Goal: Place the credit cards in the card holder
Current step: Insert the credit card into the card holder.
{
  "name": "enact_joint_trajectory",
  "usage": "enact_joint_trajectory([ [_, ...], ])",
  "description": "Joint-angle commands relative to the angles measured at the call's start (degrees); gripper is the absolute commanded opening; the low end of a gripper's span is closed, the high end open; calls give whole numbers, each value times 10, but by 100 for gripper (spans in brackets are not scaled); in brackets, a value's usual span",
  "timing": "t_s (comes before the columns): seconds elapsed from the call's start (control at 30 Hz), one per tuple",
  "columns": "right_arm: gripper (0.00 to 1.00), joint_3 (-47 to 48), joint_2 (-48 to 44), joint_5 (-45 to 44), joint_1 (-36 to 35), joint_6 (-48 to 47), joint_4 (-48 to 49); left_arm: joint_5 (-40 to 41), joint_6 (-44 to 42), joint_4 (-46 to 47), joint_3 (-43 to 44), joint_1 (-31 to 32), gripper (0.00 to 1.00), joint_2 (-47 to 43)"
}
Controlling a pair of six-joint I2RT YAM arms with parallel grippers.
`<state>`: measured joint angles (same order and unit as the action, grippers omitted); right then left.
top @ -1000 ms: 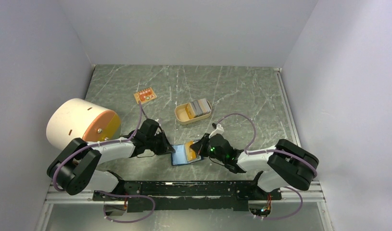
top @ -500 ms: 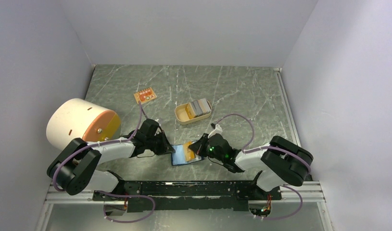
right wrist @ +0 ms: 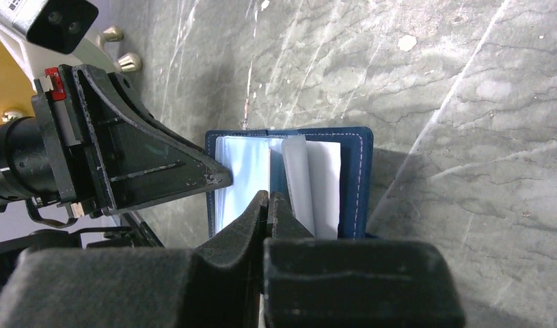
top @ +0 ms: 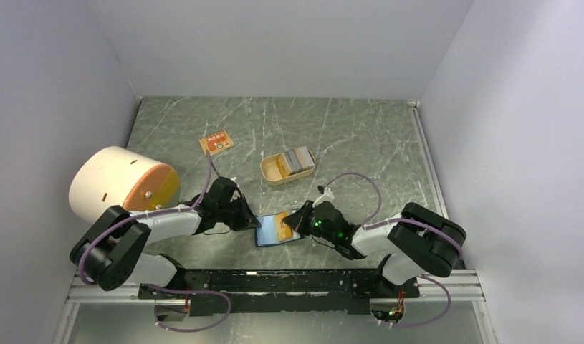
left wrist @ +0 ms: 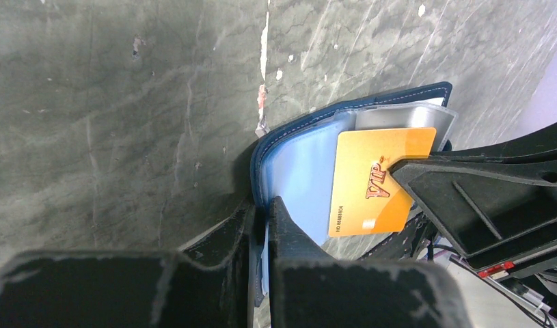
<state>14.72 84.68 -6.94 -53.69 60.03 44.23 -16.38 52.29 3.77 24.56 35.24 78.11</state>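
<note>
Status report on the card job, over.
Left claw shut on card holder edge. Right claw shut on gold VIP card, over its open inside. Grey cards in tan tray. Nothing blocking.

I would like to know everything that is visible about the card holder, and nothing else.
The card holder is a small folding wallet, dark navy outside with pale stitching, lighter blue inside with see-through sleeves; it looks like soft leather or plastic. It lies open on the grey marbled table. The left claw is shut on one edge. An orange card, pinched in the right claw, rests over its inner pockets.
</note>
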Motion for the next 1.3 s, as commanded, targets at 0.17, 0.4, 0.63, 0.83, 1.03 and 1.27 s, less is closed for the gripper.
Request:
enact_joint_trajectory([
  [0.17, 0, -22, 0, -25, 4, 4, 16, 11, -11, -8, -11, 4, 9, 2],
  [0.4, 0, -21, 31, -7, 4, 10, 48, 9, -12, -9, -7, 4, 9, 2],
  [0.63, 0, -19, 42, 2, 4, 16, 69, 6, -11, -4, -10, 4, 11, 3],
  [0.83, 3, -16, 59, 3, 4, 26, 74, 2, -9, -3, -11, 4, 16, -2],
  [1.03, 24, -4, 65, 1, 4, 30, 31, -10, -5, 2, -13, 4, 19, -12],
  [1.27, 39, 46, 9, -30, 1, 8, -155, -30, 3, 16, -18, 4, 18, -31],
])
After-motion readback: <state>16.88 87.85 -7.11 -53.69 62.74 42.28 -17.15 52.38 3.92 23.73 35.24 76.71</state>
